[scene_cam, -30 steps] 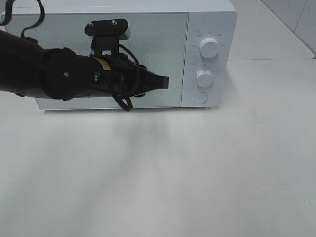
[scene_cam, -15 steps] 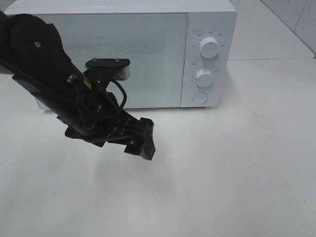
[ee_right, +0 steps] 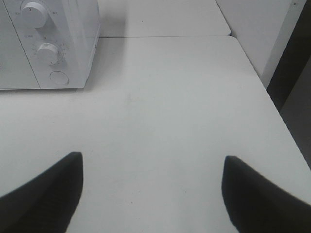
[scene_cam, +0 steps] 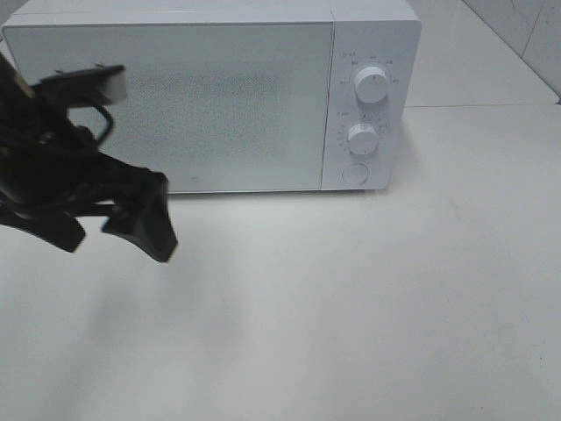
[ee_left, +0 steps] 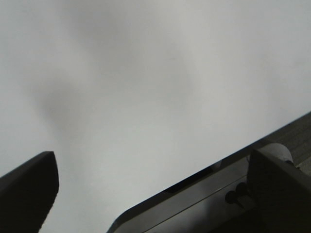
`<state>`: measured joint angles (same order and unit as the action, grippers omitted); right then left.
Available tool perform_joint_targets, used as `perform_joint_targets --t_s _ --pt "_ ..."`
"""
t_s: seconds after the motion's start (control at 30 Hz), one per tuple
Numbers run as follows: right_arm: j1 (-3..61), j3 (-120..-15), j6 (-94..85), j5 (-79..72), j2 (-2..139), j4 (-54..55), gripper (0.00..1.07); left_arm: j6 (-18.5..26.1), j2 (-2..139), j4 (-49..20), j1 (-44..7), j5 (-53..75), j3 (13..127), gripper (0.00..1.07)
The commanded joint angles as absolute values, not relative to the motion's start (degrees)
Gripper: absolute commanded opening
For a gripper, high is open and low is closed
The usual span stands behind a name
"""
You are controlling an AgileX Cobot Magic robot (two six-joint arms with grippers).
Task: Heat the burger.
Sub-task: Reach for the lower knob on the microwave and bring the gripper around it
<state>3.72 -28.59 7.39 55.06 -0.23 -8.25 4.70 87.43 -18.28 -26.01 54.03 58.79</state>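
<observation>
The burger is out of view. A white microwave [scene_cam: 210,96] stands at the back of the table with its frosted door shut. My left gripper [scene_cam: 101,230] hangs at the left, in front of the microwave's lower left corner and apart from the door. Its black fingers [ee_left: 26,189] are spread wide with nothing between them, so it is open. My right gripper [ee_right: 153,199] does not show in the exterior view. In the right wrist view it is open and empty over bare table, to the right of the microwave [ee_right: 73,29].
The microwave's control panel carries two white knobs [scene_cam: 372,85] [scene_cam: 362,137] and a round button [scene_cam: 354,173]. White tabletop [scene_cam: 351,298] stretches in front. The table's right edge [ee_right: 272,92] drops off beside a wall.
My left arm has drawn back from the front of the microwave door, swinging down and to the left. Its gripper went from narrow to wide open. The door stays shut.
</observation>
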Motion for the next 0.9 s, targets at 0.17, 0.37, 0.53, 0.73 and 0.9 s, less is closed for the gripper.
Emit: perform_joint_targets --t_s 0.17,0.37,0.53,0.73,0.9 --pt "3.5 -28.5 7.3 55.1 -1.7 -8.5 0.74 7.7 81.9 -15.9 -11.4 61.3 58.9 0.98" --pt "3.5 -28.5 7.3 55.1 -1.7 -8.5 0.74 8.7 74.5 -14.6 0.6 66.2 58.9 0.98" --pt "3.5 -28.5 7.3 55.1 -1.7 -8.5 0.74 8.7 69.8 -14.7 2.8 67.0 58.8 0.98" --pt "3.5 -28.5 7.3 55.1 -1.7 -8.5 0.74 8.7 60.8 -13.3 2.8 64.8 52.4 0.98" --pt "3.5 -28.5 7.3 55.1 -1.7 -8.5 0.74 8.7 51.9 -13.3 2.8 65.3 44.8 0.98"
